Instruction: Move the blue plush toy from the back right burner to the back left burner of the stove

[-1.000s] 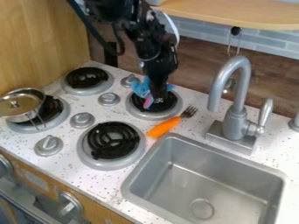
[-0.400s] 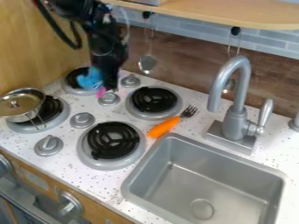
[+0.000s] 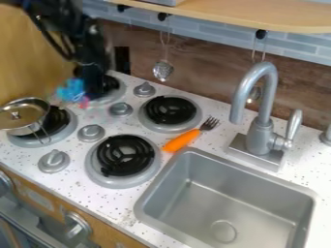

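As far as could be judged from the outline, had the claw (image 3: 88, 98) closed on a small blue-and-pink bundle (image 3: 69, 90). Bulged out blue on the pan's side of the claw and showed pink lower down, close by the tip. Held the bundle near the back burner (image 3: 115, 95), just beside the claw, and near the pan (image 3: 23, 117), nearer the camera and to the left of the claw. Could not tell the exact height above the counter (image 3: 184, 164).

Looked light and soft, probably cloth or plush: likely to squash under pressure and sag at any free end. Seemed neither fragile nor very slippery, and so suited to a firm, steady pinch. Looked best taken across the thick gathered middle, near the join of blue and pink, for an even hang below the claw. By a thin edge or loose corner, might have slipped out or dangled, apt to brush the knob (image 3: 120, 109) just to the right of the claw.
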